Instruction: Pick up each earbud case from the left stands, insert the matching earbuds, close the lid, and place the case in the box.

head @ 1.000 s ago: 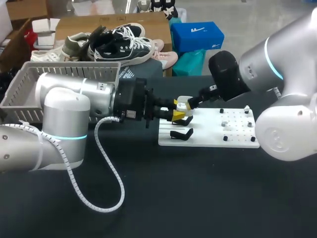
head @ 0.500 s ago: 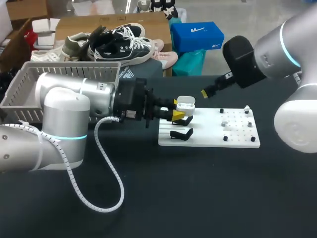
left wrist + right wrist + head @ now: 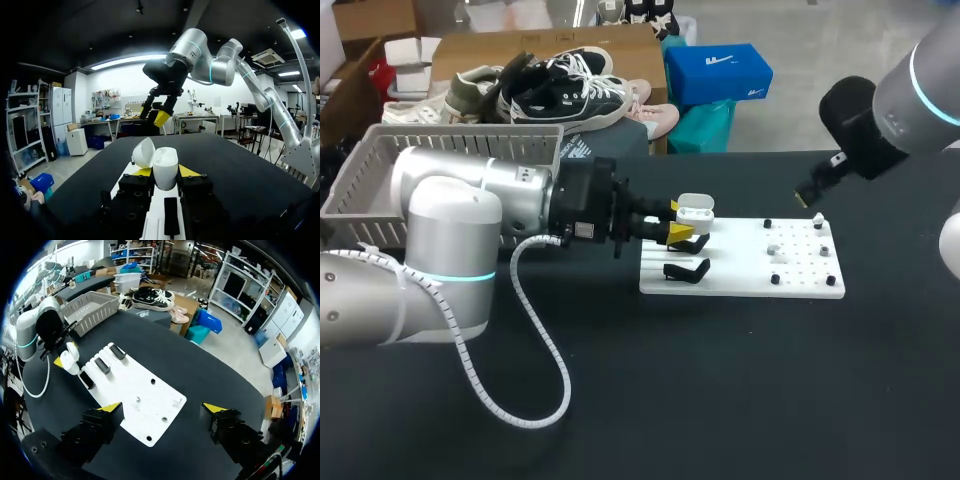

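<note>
The earbud case (image 3: 165,169), white and rounded, stands upright between the two yellow-tipped fingers (image 3: 188,171) of the left hand (image 3: 680,221). That hand is closed on it from both sides, its fingers only as far apart as the case is wide. The lid (image 3: 144,152) is swung open and tilts off to one side of the body; whether any earbuds sit inside I cannot tell. In the head view the case hangs over the left end of a white board (image 3: 745,272) that lies flat on the black desk (image 3: 720,390), above the black stands (image 3: 687,269) at that end. The right part of the board carries small dark pegs (image 3: 776,279) and a few small white pieces (image 3: 773,247), too small to name. The right hand (image 3: 163,408) is up above the desk by the board's far right corner, well apart from the case; its fingers are spread wide and grip nothing. A grey mesh basket (image 3: 365,185) sits at the desk's far left corner, behind the left arm (image 3: 450,230), which hides most of its inside, so its contents cannot be told.
</note>
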Controlling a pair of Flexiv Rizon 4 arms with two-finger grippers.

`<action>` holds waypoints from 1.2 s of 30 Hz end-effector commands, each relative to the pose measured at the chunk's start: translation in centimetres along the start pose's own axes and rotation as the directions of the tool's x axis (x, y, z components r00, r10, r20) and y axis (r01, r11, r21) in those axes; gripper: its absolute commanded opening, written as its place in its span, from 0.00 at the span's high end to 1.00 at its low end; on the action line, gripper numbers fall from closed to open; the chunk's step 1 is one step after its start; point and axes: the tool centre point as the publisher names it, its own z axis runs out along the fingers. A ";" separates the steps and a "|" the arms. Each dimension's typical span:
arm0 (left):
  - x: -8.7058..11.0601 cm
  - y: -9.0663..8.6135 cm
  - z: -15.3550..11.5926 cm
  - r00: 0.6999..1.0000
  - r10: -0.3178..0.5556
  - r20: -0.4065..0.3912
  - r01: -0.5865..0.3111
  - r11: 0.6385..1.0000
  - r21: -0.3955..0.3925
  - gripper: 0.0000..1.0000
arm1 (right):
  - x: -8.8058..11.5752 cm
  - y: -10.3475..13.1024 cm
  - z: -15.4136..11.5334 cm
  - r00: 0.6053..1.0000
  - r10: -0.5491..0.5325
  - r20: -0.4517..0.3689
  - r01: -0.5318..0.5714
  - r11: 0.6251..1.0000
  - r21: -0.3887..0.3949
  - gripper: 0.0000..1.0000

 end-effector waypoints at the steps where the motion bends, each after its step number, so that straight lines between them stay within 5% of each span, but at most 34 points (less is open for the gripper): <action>1: 0.0 -0.2 0.0 1.000 0.002 0.001 -0.002 1.000 -0.006 1.00 | 0.5 -0.3 1.1 0.998 0.009 -0.061 0.010 0.953 0.302 0.00; 15: 0.0 -0.2 0.0 1.000 0.002 0.001 -0.002 1.000 -0.006 1.00 | 1.1 -1.2 5.0 0.966 0.079 -0.246 -0.001 0.953 0.302 0.07; 18: 0.0 -0.2 0.0 1.000 0.002 0.001 -0.002 1.000 -0.006 1.00 | 1.1 -1.5 5.8 0.957 0.097 -0.273 -0.012 0.955 0.295 0.15; 22: 0.0 -0.2 0.0 1.000 0.002 0.001 -0.002 1.000 -0.006 1.00 | 1.4 -1.7 6.9 0.942 0.115 -0.314 -0.021 0.957 0.288 0.47; 24: 0.0 -0.2 0.0 1.000 0.002 0.001 -0.002 1.000 -0.006 1.00 | 1.5 -1.8 7.4 0.936 0.125 -0.330 -0.029 0.959 0.281 0.52; 36: 0.0 -0.2 0.0 1.000 0.002 0.001 -0.002 1.000 -0.006 1.00 | 2.2 -2.1 9.5 0.896 0.196 -0.399 -0.091 0.959 0.268 0.36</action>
